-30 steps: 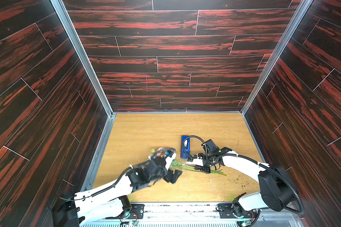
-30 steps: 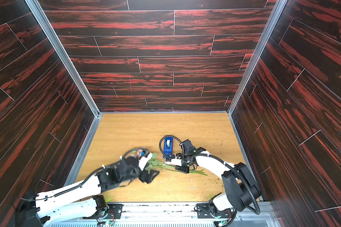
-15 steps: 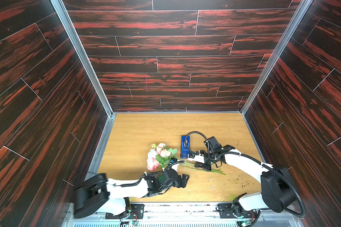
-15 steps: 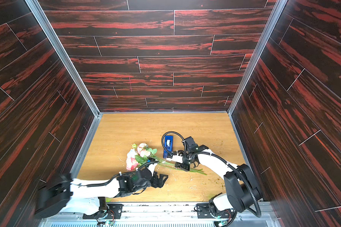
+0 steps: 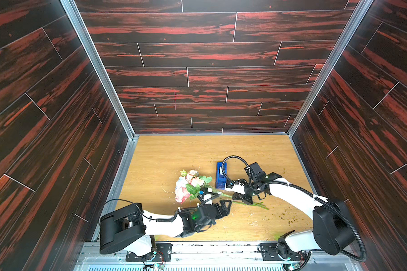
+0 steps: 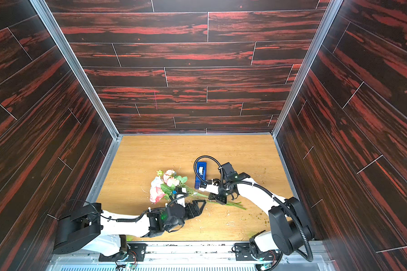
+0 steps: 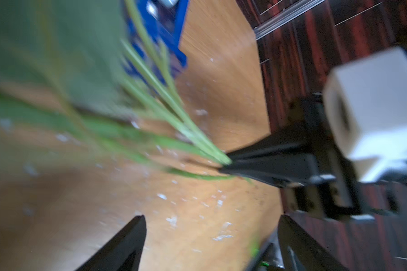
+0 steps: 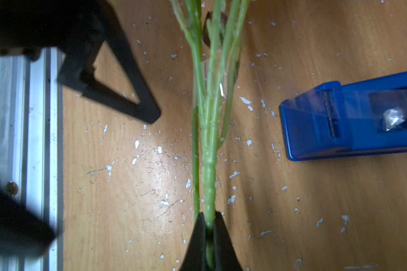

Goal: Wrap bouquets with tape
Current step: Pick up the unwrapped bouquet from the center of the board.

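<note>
There is one bouquet [image 5: 189, 186] of pink and white roses, and one blue tape dispenser [image 5: 221, 179] with one roll of tape [image 6: 200, 170]. Two claws show: the left claw [image 5: 225, 207] and the right claw [image 5: 241, 199]. The white flecks [image 8: 244, 101] on the surface [image 5: 165, 159] are too many to count.

— What carries everything?
— A light wood-grain tabletop [image 5: 165, 154].
— What lies on it?
— The blue tape dispenser [image 5: 220, 184] sits flat, with white flecks [image 8: 136, 143] scattered around. I cannot tell whether the blooms of the bouquet [image 5: 188, 185] touch the wood.
</note>
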Motion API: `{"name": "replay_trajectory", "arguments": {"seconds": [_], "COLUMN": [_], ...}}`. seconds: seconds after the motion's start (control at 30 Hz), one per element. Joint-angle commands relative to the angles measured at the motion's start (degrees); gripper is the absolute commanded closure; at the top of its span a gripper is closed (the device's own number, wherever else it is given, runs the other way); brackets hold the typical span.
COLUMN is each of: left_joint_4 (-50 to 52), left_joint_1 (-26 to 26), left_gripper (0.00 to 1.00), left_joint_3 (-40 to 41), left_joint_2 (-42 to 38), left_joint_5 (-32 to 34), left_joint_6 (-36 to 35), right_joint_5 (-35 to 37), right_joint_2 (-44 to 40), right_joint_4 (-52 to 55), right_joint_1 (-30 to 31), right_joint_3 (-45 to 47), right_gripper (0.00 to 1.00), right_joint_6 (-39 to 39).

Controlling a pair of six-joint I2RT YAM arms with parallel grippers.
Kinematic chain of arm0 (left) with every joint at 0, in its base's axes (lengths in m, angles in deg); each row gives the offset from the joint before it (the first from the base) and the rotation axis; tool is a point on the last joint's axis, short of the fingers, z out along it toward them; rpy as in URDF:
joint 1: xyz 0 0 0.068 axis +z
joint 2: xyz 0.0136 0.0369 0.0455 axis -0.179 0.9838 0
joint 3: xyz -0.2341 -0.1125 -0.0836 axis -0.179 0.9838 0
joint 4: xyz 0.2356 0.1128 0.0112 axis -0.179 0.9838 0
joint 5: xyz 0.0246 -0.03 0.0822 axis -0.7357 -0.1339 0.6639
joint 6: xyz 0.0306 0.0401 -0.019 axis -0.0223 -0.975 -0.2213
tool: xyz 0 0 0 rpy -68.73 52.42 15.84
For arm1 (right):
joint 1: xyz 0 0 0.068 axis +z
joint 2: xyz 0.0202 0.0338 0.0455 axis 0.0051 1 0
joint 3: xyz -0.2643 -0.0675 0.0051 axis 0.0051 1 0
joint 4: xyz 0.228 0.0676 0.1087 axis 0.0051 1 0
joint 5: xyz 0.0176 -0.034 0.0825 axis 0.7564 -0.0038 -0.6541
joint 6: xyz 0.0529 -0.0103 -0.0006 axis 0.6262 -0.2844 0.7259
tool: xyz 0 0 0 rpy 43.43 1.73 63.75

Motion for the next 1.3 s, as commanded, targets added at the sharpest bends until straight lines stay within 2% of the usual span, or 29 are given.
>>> {"name": "replay_trajectory", "arguments": {"seconds": [0.0,0.1,0.3,0.37,0.47,0.67,0.9,1.07,1.17,1.27], "left_joint_4": [-2.1,-1.8,3.5,4.2,2.1,1.1,-4.8,-7.4,-11.6,-11.6], "left_joint_1": [-1.4,-2.0,-3.3,-3.3,-3.3,-3.2,-1.0,1.1,1.5,2.1], "left_gripper": [0.09,0.10,0.11,0.13,0.18,0.21,0.25,0.26,0.26,0.27], "left_joint_3": [-0.1,2.5,1.1,0.9,0.7,-0.5,-1.4,-2.9,-2.5,-2.7], "left_joint_2": [0.0,-1.0,-3.0,-2.2,-0.7,1.3,4.4,6.5,7.6,8.1], "left_joint_5": [7.2,12.9,23.2,25.9,27.9,31.0,28.0,23.4,22.6,21.8], "left_joint_6": [13.0,21.4,25.2,28.5,29.4,30.4,28.3,27.1,26.5,27.0], "right_joint_5": [-3.2,-3.4,-3.9,-4.2,-4.3,-4.9,-5.0,-5.2,-5.2,-5.4], "right_joint_2": [-2.1,-2.8,-3.6,-3.8,-4.0,-4.1,-4.1,-4.0,-4.0,-3.8], "right_joint_4": [0.4,-0.1,-0.6,-0.8,-0.7,-0.8,-0.7,-0.6,-0.6,-0.6], "right_joint_1": [-0.2,-0.3,-0.4,-0.4,-0.4,-0.5,-0.4,-0.3,-0.3,-0.3], "right_joint_3": [-0.1,0.2,0.7,0.6,0.5,0.6,0.7,0.7,0.7,0.6], "right_gripper": [1.00,1.00,1.00,1.00,1.00,1.00,1.00,1.00,1.00,1.00], "right_joint_6": [0.1,0.3,0.8,0.9,0.9,0.9,0.8,0.8,0.8,0.8]}}
